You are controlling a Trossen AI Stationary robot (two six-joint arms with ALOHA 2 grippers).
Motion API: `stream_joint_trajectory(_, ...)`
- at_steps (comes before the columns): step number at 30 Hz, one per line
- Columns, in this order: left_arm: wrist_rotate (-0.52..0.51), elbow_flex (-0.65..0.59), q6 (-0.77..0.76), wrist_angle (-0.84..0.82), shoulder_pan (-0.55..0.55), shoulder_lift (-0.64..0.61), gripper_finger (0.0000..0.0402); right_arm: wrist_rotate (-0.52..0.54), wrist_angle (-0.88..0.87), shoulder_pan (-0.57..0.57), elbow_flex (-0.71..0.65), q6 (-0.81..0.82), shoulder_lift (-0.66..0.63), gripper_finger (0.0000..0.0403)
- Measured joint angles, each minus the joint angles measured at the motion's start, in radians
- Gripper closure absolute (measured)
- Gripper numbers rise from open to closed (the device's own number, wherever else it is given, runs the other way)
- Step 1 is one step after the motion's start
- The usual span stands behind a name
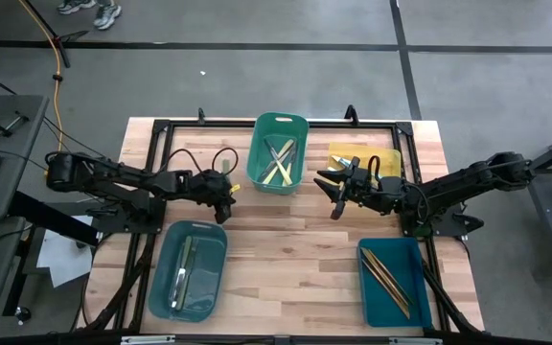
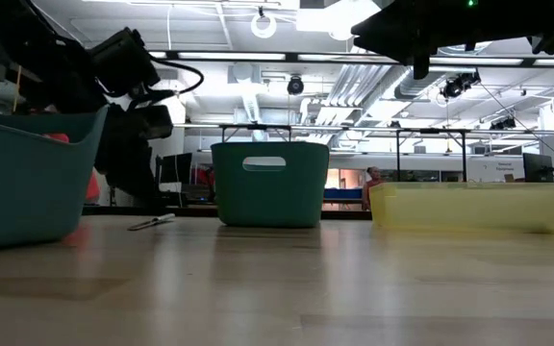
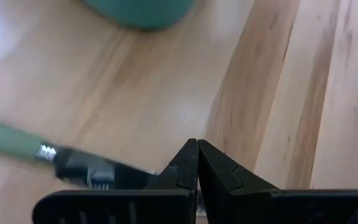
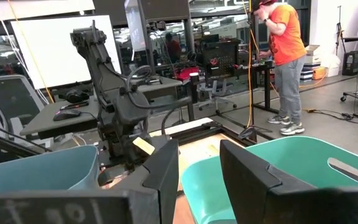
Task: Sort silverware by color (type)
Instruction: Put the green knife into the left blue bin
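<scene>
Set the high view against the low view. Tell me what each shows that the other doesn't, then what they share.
Only the high view: the silverware inside the bins, with pale and grey handles in the green bin and brown ones in the dark teal bin. Only the low view: the room behind. Both: the green bin, one loose utensil lying on the table beside it, the yellow bin and both arms.

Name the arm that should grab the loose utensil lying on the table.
Left. The left end effector hangs close above the utensil. The right end effector is open and empty, but it is on the other side of the green bin, farther off.
</scene>
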Motion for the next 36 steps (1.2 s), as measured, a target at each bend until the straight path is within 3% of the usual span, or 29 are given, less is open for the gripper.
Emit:
stream_joint_trajectory(3, -0.063, 0.001, 0.032, -0.025, 0.000, -0.036, 0.0401, 0.000, 0.000, 0.000, 0.000, 0.000, 0.000, 0.0288)
stream_joint_trajectory(8, -0.293, 0.001, 0.129, -0.062, 0.004, -0.078, 0.0401, 0.000, -0.001, 0.000, 0.000, 0.000, 0.000, 0.0288)
stream_joint_trajectory(11, -0.369, 0.002, 0.190, -0.051, 0.046, -0.062, 0.0401, 0.000, 0.003, 0.000, 0.000, 0.000, 0.000, 0.0288)
stream_joint_trajectory(19, -0.351, 0.002, 0.230, 0.068, 0.189, 0.052, 0.0401, 0.000, 0.008, 0.000, 0.000, 0.000, 0.000, 0.0288)
stream_joint_trajectory(23, -0.335, 0.002, 0.268, 0.133, 0.196, 0.075, 0.0401, 0.000, 0.005, 0.000, 0.000, 0.000, 0.000, 0.0288)
stream_joint_trajectory(36, -0.377, 0.003, 0.296, 0.126, 0.197, 0.147, 0.0401, 0.000, -0.007, 0.000, 0.000, 0.000, 0.000, 0.0288)
